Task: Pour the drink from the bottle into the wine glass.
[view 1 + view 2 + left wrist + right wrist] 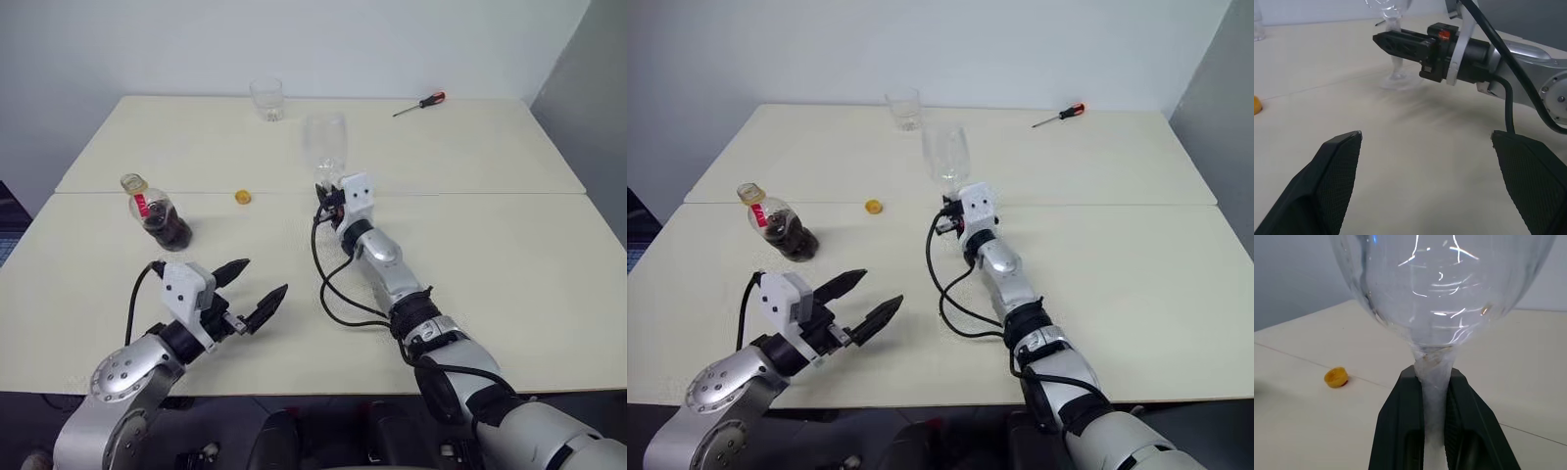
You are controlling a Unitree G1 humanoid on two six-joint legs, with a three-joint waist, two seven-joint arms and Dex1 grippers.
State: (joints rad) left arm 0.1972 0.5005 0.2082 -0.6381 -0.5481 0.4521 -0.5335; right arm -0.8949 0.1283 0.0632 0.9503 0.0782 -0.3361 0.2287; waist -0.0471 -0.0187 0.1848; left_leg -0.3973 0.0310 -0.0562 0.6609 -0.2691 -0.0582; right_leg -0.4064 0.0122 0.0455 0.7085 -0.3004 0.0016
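The bottle (162, 217) stands uncapped on the left of the table, with the dark drink (168, 233) in its lower part. Its yellow cap (242, 197) lies to the right of it. My right gripper (326, 194) is shut on the stem of the empty wine glass (326, 147), held upright near the table's middle. The right wrist view shows the stem (1434, 382) pinched between the black fingers (1400, 421). I cannot tell whether its foot (1396, 82) touches the table. My left gripper (265, 276) is open and empty, nearer the front edge, right of the bottle and apart from it.
A clear stemless tumbler (266, 98) stands at the back of the table. A red-handled screwdriver (419, 104) lies at the back right. A black cable (328, 294) loops on the table beside my right arm. A seam (470, 193) runs across the cream tabletop.
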